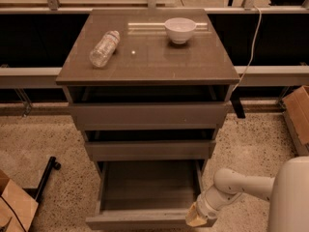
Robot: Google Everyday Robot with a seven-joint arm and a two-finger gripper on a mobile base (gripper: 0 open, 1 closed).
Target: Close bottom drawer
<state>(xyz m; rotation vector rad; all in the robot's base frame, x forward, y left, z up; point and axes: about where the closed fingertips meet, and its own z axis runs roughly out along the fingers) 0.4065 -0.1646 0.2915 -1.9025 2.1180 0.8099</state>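
One drawer, the bottom drawer (145, 190), stands pulled out; the gripper (197, 218) sits at its five-o'clock corner — its grip cannot be told.

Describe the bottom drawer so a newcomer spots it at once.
Under the grey-brown cabinet top holding a bottle and bowl, three drawers stack. The bottom drawer is the lowest, by the floor, with the gripper at its front right corner. Only it is pulled far out, its inside showing.
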